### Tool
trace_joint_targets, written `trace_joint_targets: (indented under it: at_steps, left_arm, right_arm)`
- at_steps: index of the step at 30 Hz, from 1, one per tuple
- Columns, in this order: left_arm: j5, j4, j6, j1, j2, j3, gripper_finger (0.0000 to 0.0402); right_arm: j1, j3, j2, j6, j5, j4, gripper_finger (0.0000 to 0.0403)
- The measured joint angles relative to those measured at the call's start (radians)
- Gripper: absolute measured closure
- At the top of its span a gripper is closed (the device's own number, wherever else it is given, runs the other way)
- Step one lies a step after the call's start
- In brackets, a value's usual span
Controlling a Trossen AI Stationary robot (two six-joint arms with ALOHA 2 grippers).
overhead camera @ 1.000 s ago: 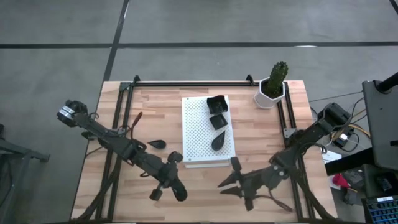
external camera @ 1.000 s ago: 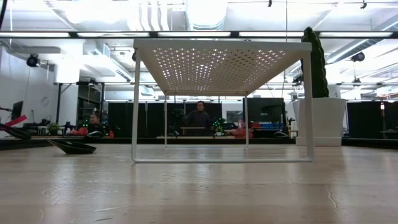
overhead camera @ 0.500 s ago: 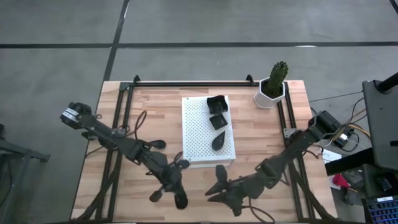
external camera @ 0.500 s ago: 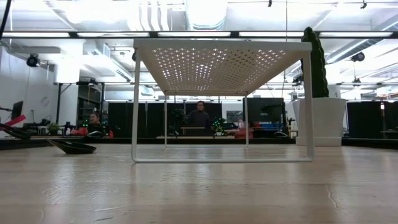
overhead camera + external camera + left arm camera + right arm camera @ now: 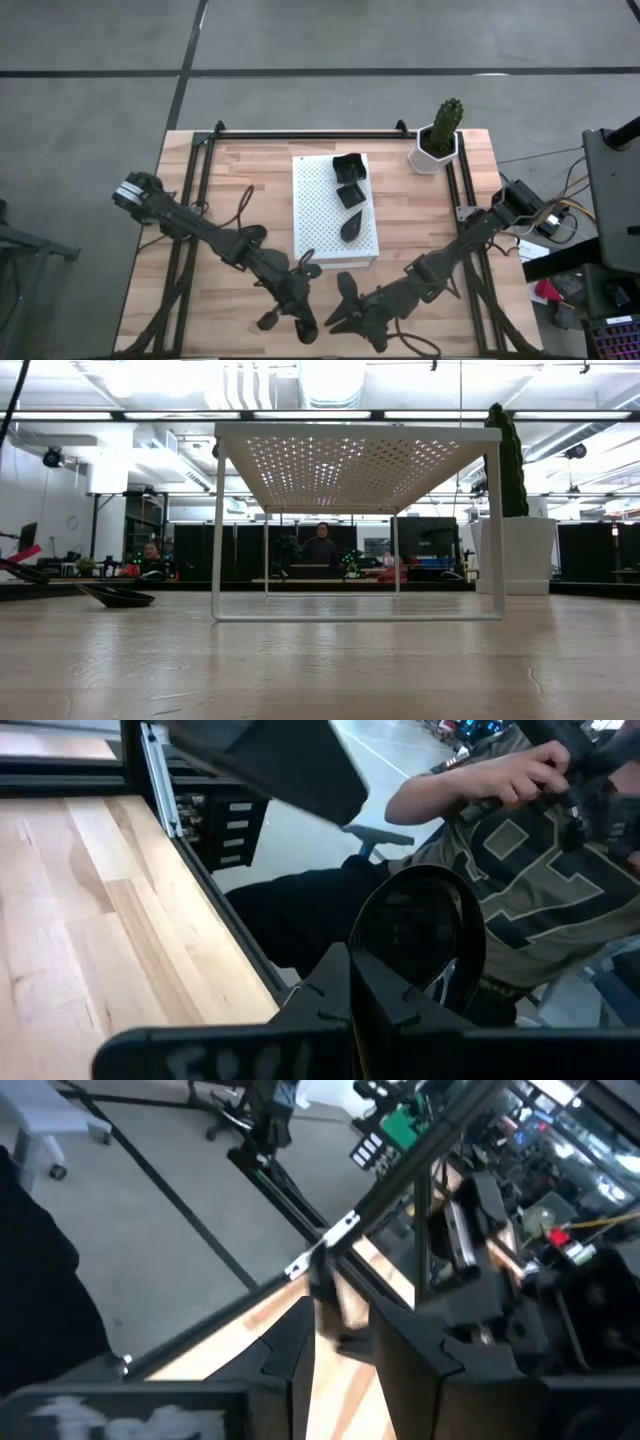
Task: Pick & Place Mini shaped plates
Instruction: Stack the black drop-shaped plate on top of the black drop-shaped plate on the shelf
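My left gripper point(image 5: 290, 318) hovers over the table's near edge, shut on a dark teardrop mini plate point(image 5: 420, 935). My right gripper point(image 5: 341, 312) point(image 5: 340, 1330) is just to its right, open and holding nothing. Three more dark mini plates lie flat on the white perforated board point(image 5: 318, 215): a square one point(image 5: 348, 166), a smaller square one point(image 5: 349, 195) and a leaf-shaped one point(image 5: 352, 228). Another dark plate point(image 5: 118, 598) rests on the wood left of the board. The low view shows no gripper. My left gripper pinches the teardrop plate between its two fingers point(image 5: 335, 982) at the plate's edge point(image 5: 385, 960). The plate stands on edge beyond the fingertips, lifted clear of the table, with its hollow face toward the wrist camera.
The board stands on thin white legs point(image 5: 217, 530) as a raised shelf. A white hexagonal cactus pot point(image 5: 437, 143) sits at the far right corner. Black rails point(image 5: 190, 200) run along the table sides. A seated person point(image 5: 520, 870) is just past the near edge.
My left gripper has moved toward the near edge and somewhat right, carrying the plate. My right gripper has swung left along the near edge, so the two grippers are now close together.
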Motion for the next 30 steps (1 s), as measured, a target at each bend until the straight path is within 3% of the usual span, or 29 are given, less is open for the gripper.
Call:
trace_joint_targets:
  at_steps: [15,30]
  left_arm:
    - [0.137,0.0,0.003,0.051,0.085,0.099,0.0401]
    - [0.162,0.0,0.0,0.064,0.093,0.123,0.0401]
  right_arm:
    - [-0.013,-0.012,0.0,0.029,-0.094,0.002,0.0316]
    - [-0.026,-0.015,0.0,0.022,-0.111,0.032,0.0322]
